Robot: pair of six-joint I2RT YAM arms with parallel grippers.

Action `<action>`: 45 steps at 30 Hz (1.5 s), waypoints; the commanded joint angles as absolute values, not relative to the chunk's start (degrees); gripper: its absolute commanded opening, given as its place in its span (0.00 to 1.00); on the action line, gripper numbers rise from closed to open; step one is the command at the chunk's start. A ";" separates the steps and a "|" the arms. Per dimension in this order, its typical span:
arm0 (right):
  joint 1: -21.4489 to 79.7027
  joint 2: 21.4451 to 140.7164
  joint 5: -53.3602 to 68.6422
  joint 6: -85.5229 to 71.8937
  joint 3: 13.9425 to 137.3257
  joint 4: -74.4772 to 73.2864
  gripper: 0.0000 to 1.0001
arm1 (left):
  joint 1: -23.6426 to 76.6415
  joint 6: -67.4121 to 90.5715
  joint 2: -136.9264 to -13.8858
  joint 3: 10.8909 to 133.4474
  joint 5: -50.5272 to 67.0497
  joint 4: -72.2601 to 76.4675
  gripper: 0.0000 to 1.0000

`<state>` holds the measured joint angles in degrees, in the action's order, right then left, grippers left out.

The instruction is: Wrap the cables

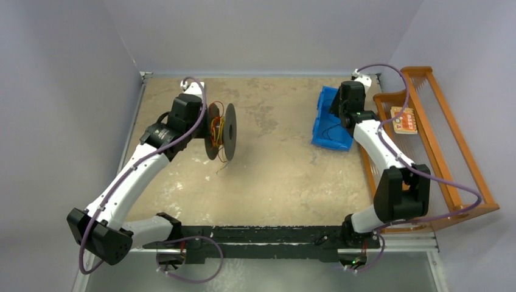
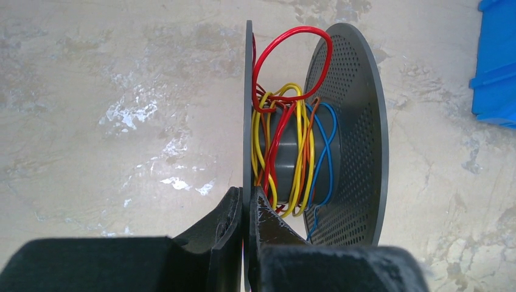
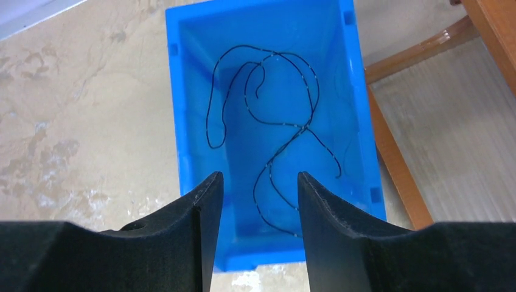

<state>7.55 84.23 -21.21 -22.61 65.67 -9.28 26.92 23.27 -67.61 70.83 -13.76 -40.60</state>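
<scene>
1. Right wrist view: the right gripper [image 3: 259,177] has its jaws apart with nothing clamped, and it hangs over the near end of the blue bin [image 3: 182,121].
2. Just ahead of the gripper and below it, the black cable [image 3: 303,126] lies loose on the bin floor. Its nearest loop shows in the gap between the jaws, and the other loops stretch away along the bin's length.
3. I judge the next move is a straight descent onto that near loop. The height above it I cannot tell.
4. Well apart, to this gripper's left, the left gripper [image 2: 246,198] is clamped on a flange of the spool [image 2: 353,121], which carries the coloured cables [image 2: 292,152]. So the right arm is nearer.
</scene>
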 commanded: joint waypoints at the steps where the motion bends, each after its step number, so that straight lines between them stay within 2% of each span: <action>1: 6.04 87.40 -19.02 -23.84 69.53 -4.76 0.49 | 27.25 22.50 -66.10 69.21 -14.95 -31.25 0.00; 5: 5.46 91.93 -19.27 -24.07 71.94 -4.04 0.44 | 27.25 22.40 -64.78 66.77 -14.86 -28.31 0.00; 20: 2.81 107.17 -15.59 -23.65 79.54 -1.39 0.42 | 27.25 21.31 -61.04 59.72 -15.98 -24.69 0.00; 33: 1.49 113.36 -11.50 -24.01 81.91 0.38 0.42 | 27.08 20.93 -61.14 59.09 -15.75 -24.51 0.00; 45: 1.52 117.19 -8.33 -25.77 83.14 2.13 0.38 | 27.01 20.84 -61.35 58.99 -15.64 -24.48 0.00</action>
<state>1.48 117.21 -9.58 -24.60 79.83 0.10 27.07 21.39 -63.13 58.24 -15.40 -30.89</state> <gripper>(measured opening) 0.392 0.029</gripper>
